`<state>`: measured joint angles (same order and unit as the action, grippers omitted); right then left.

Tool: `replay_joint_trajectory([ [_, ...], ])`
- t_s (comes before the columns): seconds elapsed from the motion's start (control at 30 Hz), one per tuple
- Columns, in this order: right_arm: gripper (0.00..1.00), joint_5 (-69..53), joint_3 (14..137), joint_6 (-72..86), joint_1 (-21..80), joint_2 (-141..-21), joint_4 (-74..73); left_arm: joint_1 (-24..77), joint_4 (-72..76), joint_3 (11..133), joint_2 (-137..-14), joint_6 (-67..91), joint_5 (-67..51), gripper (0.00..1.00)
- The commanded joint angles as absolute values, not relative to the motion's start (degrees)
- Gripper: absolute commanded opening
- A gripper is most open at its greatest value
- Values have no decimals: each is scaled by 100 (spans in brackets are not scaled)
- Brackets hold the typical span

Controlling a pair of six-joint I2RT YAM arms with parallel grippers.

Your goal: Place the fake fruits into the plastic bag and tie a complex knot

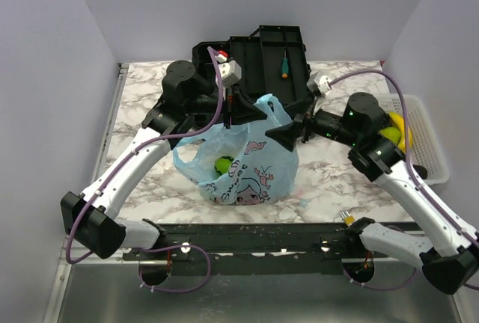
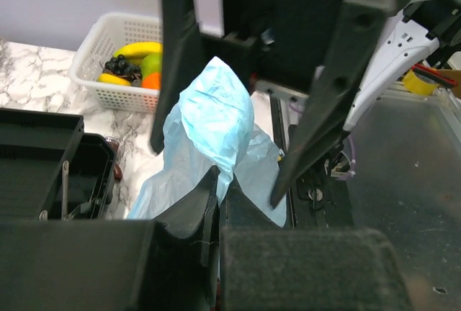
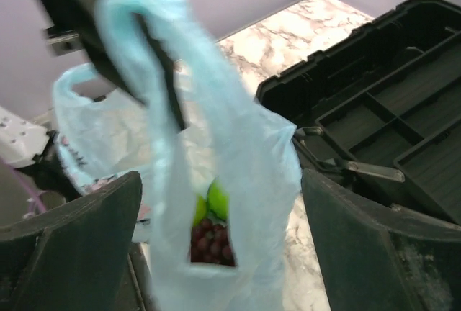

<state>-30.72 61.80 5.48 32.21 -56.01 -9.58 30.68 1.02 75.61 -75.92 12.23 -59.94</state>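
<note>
The light-blue plastic bag (image 1: pixel 243 162) stands mid-table with a green fruit (image 1: pixel 223 164) showing through it. My left gripper (image 1: pixel 230 114) is shut on one raised bag handle (image 2: pixel 216 120), pinched at the fingertips (image 2: pixel 218 181). My right gripper (image 1: pixel 288 134) is open, its fingers (image 3: pixel 72 246) on either side of the same handle loop (image 3: pixel 238 160) without closing. Through that loop I see green fruits (image 3: pixel 218 199) and dark grapes (image 3: pixel 209 242) inside the bag. More fruits lie in the white basket (image 1: pixel 426 136): a banana (image 2: pixel 137 50), grapes (image 2: pixel 122 68), an orange (image 2: pixel 151 80).
An open black toolbox (image 1: pixel 262 54) with a green-handled screwdriver (image 1: pixel 284 65) stands right behind the bag and the grippers. The basket sits at the table's right edge. A black rail (image 1: pixel 254 233) runs along the near edge.
</note>
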Motion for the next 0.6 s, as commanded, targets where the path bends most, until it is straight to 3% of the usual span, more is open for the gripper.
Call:
replay_joint_trajectory([
  [0.0,78,-3236,6069,746,3243,-5954,202,3172,-382,7754,-7297,666,-5777,0],
  [0.1,32,-3699,5845,406,3239,-5922,268,3162,-1018,7997,-7223,265,-5553,8],
  [0.13,22,-3764,5754,297,3243,-5871,290,3146,-1263,8133,-7187,67,-5545,18],
  [0.2,11,-3953,5652,-123,3243,-5771,171,3146,-2011,8474,-7131,-648,-5428,45],
  [0.27,7,-4136,5608,-415,3243,-5698,106,3140,-2773,8848,-7139,-1356,-5224,67],
  [0.33,7,-4358,5626,-587,3243,-5673,71,3153,-3578,9280,-7256,-2132,-5182,74],
  [0.57,7,-4908,5920,-887,3243,-5949,-327,3295,-4849,10658,-8004,-2866,-5263,77],
])
